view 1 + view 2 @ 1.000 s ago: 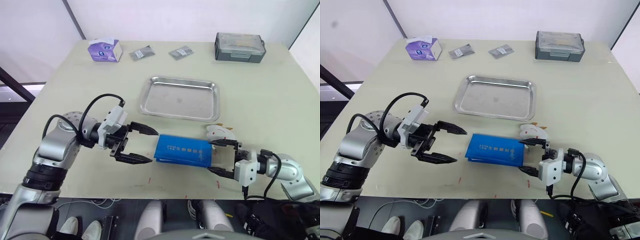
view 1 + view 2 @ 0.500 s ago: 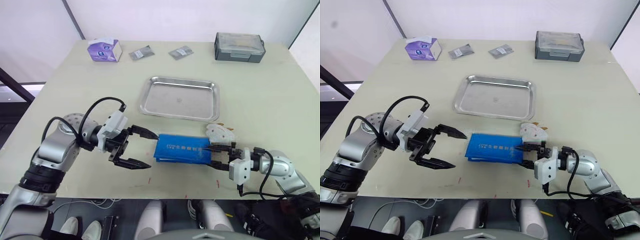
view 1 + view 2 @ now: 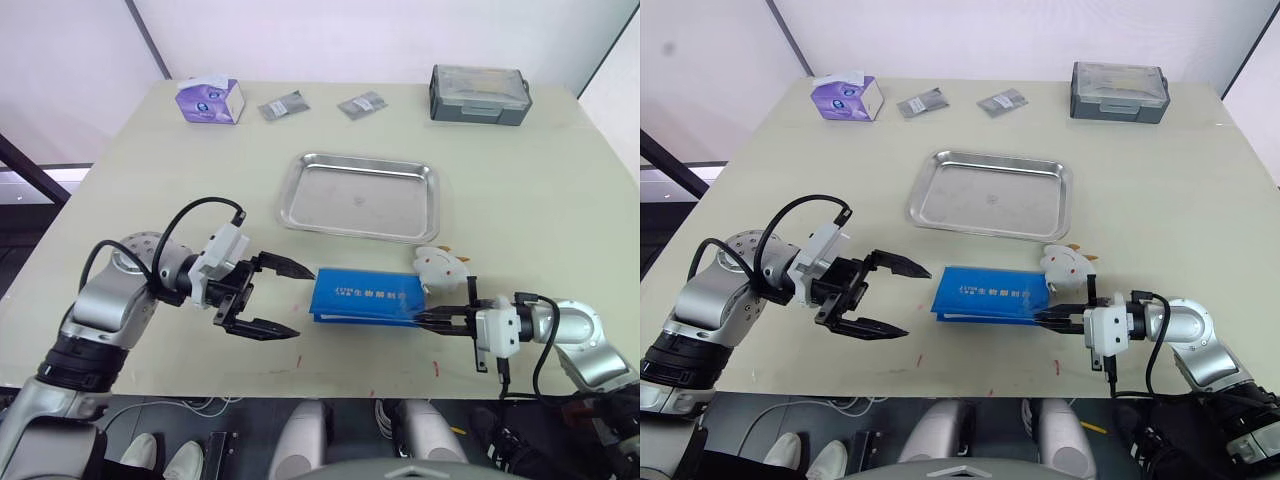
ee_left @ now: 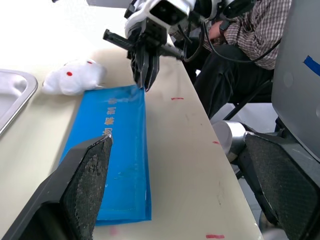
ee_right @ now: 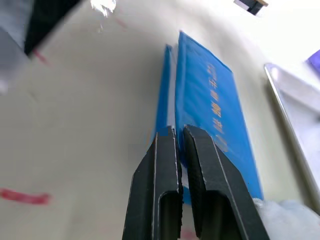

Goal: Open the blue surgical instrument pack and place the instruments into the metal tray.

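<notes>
The blue surgical instrument pack (image 3: 365, 296) lies folded shut on the table, just in front of the empty metal tray (image 3: 360, 195). The instruments are hidden inside it. My right gripper (image 3: 420, 318) is at the pack's right end, its two fingers pinched together on the pack's edge (image 5: 181, 150). The left wrist view shows the same pinch at the pack's far corner (image 4: 142, 80). My left gripper (image 3: 300, 300) hovers wide open just off the pack's left end, with nothing between its fingers.
A crumpled white object (image 3: 440, 265) lies against the pack's right rear corner. A purple tissue box (image 3: 210, 100), two grey packets (image 3: 285, 105) and a grey lidded box (image 3: 480, 94) line the far edge. A seated person (image 4: 250, 30) is beyond the table's near edge.
My right gripper has gone from wide open around the pack's right end to shut on its edge. The left gripper drifted slightly left and stayed open.
</notes>
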Robot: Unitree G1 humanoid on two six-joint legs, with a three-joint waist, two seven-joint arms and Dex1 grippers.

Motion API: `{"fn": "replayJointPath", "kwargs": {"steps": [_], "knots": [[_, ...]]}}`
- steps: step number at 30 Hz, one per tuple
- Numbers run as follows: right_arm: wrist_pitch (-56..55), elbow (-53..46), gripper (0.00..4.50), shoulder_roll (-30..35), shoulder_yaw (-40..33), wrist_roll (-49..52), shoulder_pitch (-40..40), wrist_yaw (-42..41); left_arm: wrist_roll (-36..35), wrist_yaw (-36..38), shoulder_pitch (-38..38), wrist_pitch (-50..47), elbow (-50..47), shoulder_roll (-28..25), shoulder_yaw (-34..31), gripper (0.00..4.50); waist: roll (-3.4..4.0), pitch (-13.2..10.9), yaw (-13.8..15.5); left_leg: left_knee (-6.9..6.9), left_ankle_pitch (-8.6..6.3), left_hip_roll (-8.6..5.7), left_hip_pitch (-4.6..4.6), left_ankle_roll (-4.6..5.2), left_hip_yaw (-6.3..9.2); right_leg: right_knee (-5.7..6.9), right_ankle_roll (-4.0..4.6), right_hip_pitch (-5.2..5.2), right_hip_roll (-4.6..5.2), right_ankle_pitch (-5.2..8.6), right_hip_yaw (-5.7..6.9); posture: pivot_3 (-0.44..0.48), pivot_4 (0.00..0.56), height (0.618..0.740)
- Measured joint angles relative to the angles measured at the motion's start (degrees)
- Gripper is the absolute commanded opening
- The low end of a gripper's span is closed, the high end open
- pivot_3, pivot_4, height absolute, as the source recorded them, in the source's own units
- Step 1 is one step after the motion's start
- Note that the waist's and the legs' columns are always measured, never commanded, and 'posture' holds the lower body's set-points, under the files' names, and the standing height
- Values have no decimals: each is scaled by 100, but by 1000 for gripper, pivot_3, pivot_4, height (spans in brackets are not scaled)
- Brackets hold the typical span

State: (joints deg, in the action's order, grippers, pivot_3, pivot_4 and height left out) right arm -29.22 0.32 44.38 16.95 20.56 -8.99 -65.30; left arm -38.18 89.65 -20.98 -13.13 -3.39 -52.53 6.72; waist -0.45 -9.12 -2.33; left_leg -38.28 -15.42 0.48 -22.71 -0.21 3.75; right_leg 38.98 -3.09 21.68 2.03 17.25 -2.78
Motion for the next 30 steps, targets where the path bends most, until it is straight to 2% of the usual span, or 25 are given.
{"fn": "replayJointPath", "kwargs": {"steps": [5, 8, 18, 29, 30], "knots": [[1111, -465, 253, 179, -210, 798, 38, -325, -22, 3, 0, -49, 0, 27, -114, 4500, 3, -3, 1, 0, 0, -1, 0, 0, 0, 0, 0, 0, 1, 0, 0, 0, 150, 738], [1366, -486, 253, 189, -400, 849, -25, -465, -22, 4, 12, -50, 0, 27, -176, 4500, 3, -3, 4, 0, 0, -6, 0, 0, 0, -1, 0, 0, 0, 0, 2, 0, 150, 738], [369, -102, 253, -319, -455, -265, 29, -372, -23, 5, 97, -57, -1, 29, -176, 4500, 4, -6, 4, 0, 0, -8, -1, 0, -2, 0, 0, 1, 0, 0, 2, 0, 150, 738], [301, -36, 253, -393, -647, -345, 240, -292, -23, 6, 97, -19, -3, 30, -167, 4500, 5, -6, 3, 0, 0, -7, -1, 0, -2, 0, 0, 1, -1, 0, 1, 0, 150, 738], [302, -35, 470, -393, -647, -345, 244, -293, -23, 6, 97, -19, -3, 30, -166, 4500, 5, -6, 4, 0, 0, -7, -1, 0, -2, 0, 0, 1, -1, 0, 1, 0, 150, 738]]}}
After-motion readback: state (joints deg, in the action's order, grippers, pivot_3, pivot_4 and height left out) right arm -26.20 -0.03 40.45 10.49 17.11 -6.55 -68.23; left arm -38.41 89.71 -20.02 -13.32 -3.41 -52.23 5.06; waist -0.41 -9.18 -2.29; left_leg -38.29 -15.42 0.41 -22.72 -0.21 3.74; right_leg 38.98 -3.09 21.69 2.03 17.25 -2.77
